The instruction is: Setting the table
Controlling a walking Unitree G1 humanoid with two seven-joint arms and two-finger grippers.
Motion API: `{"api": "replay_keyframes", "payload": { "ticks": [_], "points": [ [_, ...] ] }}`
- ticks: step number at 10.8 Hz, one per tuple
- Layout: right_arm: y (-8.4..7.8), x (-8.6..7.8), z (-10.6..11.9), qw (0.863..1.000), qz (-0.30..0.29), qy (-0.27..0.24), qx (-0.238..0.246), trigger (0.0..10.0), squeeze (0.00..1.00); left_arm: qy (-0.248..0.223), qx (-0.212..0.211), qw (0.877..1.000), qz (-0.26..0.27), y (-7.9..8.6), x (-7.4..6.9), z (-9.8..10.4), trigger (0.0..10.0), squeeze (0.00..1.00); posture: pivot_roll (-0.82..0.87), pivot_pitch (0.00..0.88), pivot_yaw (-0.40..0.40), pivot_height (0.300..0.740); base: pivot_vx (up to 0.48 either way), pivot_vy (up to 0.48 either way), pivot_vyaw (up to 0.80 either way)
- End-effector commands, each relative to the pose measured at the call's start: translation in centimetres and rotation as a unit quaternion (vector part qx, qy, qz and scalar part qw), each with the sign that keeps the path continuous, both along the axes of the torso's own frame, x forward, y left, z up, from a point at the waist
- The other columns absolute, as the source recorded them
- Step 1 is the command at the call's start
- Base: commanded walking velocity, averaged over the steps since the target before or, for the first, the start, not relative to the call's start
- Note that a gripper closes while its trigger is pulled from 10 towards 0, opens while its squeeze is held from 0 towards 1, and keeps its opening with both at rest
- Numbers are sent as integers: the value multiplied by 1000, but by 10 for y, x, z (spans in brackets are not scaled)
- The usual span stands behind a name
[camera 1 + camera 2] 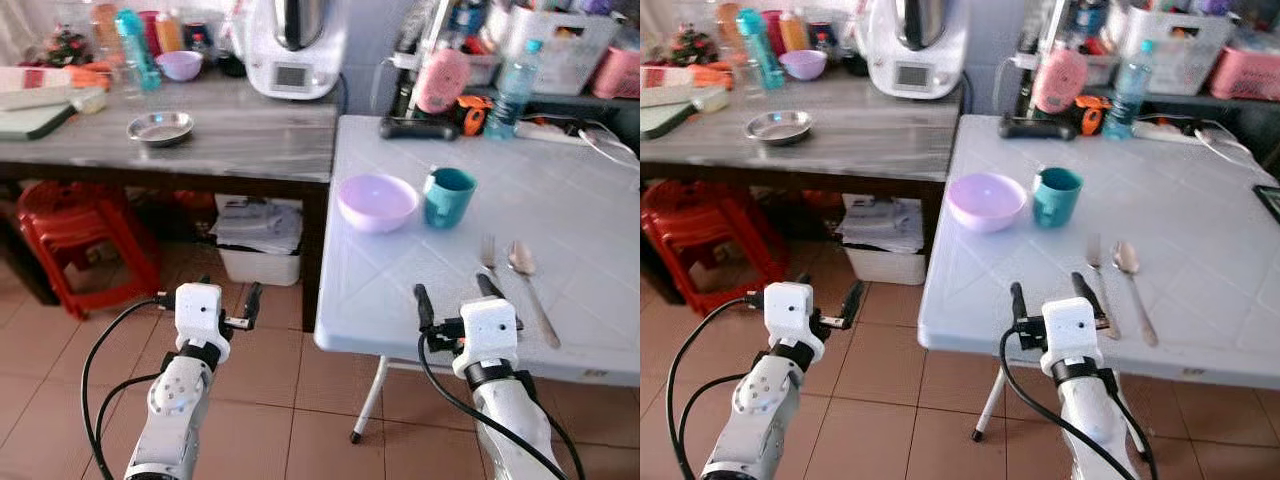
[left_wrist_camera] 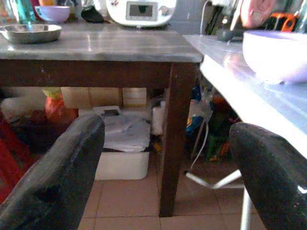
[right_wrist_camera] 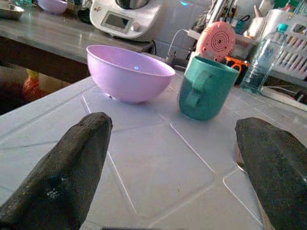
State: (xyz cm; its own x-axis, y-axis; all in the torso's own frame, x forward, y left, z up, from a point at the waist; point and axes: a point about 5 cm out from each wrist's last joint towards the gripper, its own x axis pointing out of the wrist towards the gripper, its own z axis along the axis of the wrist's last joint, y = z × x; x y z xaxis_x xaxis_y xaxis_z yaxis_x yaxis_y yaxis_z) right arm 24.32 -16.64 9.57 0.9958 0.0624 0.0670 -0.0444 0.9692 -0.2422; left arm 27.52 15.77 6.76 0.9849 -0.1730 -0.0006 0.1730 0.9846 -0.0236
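A lilac bowl (image 1: 377, 202) and a teal mug (image 1: 448, 196) stand side by side on the white folding table (image 1: 580, 190). A fork (image 1: 489, 262) and a spoon (image 1: 530, 285) lie parallel nearer the front edge. My right gripper (image 1: 457, 296) hovers open over that front edge, just left of the fork, holding nothing; in its wrist view the bowl (image 3: 129, 72) and mug (image 3: 206, 88) lie ahead between the fingers. My left gripper (image 1: 207, 296) is open and empty above the tiled floor, left of the table's corner.
A grey wooden table (image 1: 250, 140) at the left carries a steel dish (image 1: 160, 127), another lilac bowl (image 1: 179, 65) and a white appliance (image 1: 295, 45). Red stools (image 1: 70, 235) and a white box (image 1: 260, 255) sit beneath it. A water bottle (image 1: 513, 90) and clutter line the far edge.
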Motion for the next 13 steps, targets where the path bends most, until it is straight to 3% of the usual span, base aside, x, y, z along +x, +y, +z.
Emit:
{"api": "replay_keyframes", "payload": {
  "ticks": [1, 3, 13],
  "points": [
    [1, 1, 7, 1000, 3, -17, -5, 10000, 0, -15, -8, 1000, -8, -4, 4, 10, 10000, 0, -20, 0, -17, 740, 0, 0, 0],
    [-1, 0, 5, 1000, -5, -13, 1, 10000, 0, -16, -20, 999, -23, -7, 4, 12, 10000, 0, -24, 0, -14, 740, 0, 0, 0],
    [-5, 4, 14, 999, -17, -35, -21, 10000, 0, -23, -48, 998, -46, -16, 2, 12, 10000, 0, -29, 0, -27, 740, 318, 0, 0]
  ]
}}
